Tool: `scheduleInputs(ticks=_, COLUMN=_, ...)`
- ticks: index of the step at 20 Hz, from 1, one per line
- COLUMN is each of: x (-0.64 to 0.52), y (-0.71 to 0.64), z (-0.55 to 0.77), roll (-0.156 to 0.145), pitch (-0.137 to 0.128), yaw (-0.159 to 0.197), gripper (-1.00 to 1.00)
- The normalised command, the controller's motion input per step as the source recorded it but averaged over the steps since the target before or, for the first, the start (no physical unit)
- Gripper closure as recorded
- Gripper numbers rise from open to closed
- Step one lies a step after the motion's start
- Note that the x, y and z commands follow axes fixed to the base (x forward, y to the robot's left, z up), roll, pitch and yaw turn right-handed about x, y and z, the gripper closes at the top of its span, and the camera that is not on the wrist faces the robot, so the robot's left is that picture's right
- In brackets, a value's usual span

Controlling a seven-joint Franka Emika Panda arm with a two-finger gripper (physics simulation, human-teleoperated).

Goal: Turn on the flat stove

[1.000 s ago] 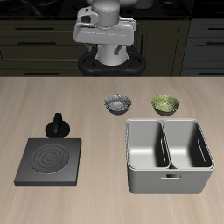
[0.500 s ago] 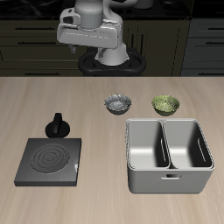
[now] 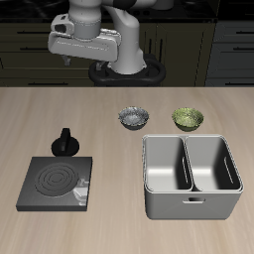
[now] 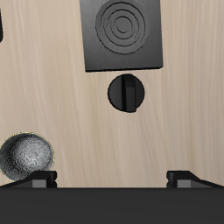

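One gripper (image 4: pixel 111 179) hanging high over the table (image 3: pixel 119 109), well clear of everything on it; only two dark fingertips (image 4: pixel 39 179) showing in the wrist view, standing wide apart with nothing between them, so released. In the exterior view, arm housing (image 3: pixel 91 38) sitting above the table's back edge, fingers themselves too small to make out there. Flat stove (image 3: pixel 57 184) lying near the table's front edge, a low dark grey square slab with concentric burner rings (image 3: pixel 57 180) on top. Also appearing in the wrist view as a dark square (image 4: pixel 122 33) with the same rings. Small black round piece with an upright handle (image 3: pixel 65 143) sitting just behind the stove, farther back on the table, apart from the slab; seen from above in the wrist view as a black disc with a bar across it (image 4: pixel 128 93). Grey two-compartment metal bin (image 3: pixel 191 177) standing beside the stove, well apart from it. Two small bowls resting behind the bin: a grey one (image 3: pixel 133 118) and a green one (image 3: pixel 189 119), near each other but not touching. Grey bowl also showing in the wrist view (image 4: pixel 25 157).
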Motion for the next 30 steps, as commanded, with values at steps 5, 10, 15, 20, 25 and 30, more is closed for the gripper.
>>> scheduleInputs(ticks=5, x=0.24, y=-0.38, z=-0.04, roll=0.012, pitch=-0.018, yaw=-0.004, gripper=-1.00)
scheduleInputs(ticks=10, x=0.21, y=-0.38, z=0.01, roll=-0.008, pitch=0.001, yaw=-0.015, gripper=-1.00)
scheduleInputs(ticks=15, x=0.15, y=-0.17, z=0.01, roll=0.065, pitch=-0.006, yaw=-0.011, gripper=-1.00)
scheduleInputs(ticks=20, x=0.10, y=-0.18, z=-0.04, roll=0.030, pitch=-0.006, yaw=0.014, gripper=-1.00)
scheduleInputs(ticks=25, x=0.08, y=-0.09, z=-0.18, roll=0.037, pitch=-0.008, yaw=0.056, gripper=-1.00)
scheduleInputs(ticks=30, x=0.02, y=0.03, z=-0.19, roll=-0.020, pitch=-0.047, yaw=0.054, gripper=-1.00)
